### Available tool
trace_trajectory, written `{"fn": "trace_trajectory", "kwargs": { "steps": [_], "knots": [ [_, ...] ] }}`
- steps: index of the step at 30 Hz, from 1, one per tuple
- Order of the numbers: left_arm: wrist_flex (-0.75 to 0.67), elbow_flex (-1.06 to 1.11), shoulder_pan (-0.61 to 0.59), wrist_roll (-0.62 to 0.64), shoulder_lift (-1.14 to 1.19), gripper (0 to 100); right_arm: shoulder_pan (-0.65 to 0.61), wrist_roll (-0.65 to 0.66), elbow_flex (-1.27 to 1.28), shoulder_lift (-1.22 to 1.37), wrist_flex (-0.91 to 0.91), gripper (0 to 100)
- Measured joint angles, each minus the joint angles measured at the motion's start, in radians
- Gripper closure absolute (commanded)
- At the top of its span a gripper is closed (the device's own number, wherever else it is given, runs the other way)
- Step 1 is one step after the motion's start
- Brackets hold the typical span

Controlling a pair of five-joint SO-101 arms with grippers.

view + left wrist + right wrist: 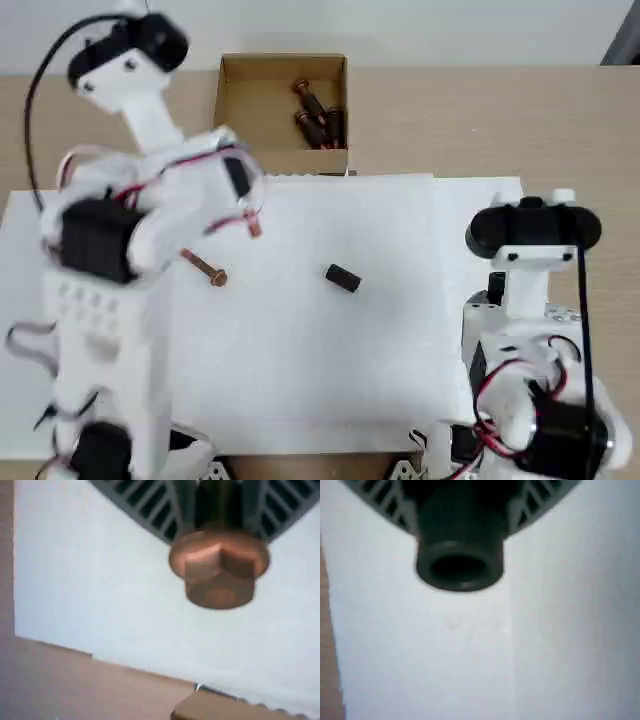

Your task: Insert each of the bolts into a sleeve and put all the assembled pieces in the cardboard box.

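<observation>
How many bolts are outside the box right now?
2. One bolt is held in the left gripper above the mat; the other bolt lies on the mat near it. Others may be hidden from view.

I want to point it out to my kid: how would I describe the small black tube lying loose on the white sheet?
Find the white sheet on the table, next to the cardboard box. Near the sheet's middle lies the black tube, on its side and touching nothing. It is short, stubby and dark, whereas the bolt lying nearby is copper-coloured, thinner and has a head.
</observation>
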Motion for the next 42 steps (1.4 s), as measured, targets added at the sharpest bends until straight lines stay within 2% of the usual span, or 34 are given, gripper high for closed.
{"fn": "trace_trajectory", "kwargs": {
  "steps": [8, 11, 17, 30, 42],
  "knots": [
    [-0.048, 0.347, 0.000, -0.005, -0.316, 100, -0.003, 0.000, 0.250, -0.190, -0.233, 99.6],
    [-0.106, 0.486, 0.002, -0.029, -0.425, 100, -0.048, 0.000, 0.334, -0.252, -0.284, 99.7],
    [-0.269, 0.736, 0.002, -0.086, -0.634, 100, -0.189, -0.048, 0.448, -0.325, -0.376, 99.7],
    [-0.531, 1.154, 0.034, -0.161, -0.916, 100, -0.488, -0.189, 0.667, -0.321, -0.591, 99.7],
    [-0.740, 1.514, 0.110, -0.196, -1.313, 100, -0.743, -0.207, 0.786, -0.341, -0.783, 99.7]
  ]
}}
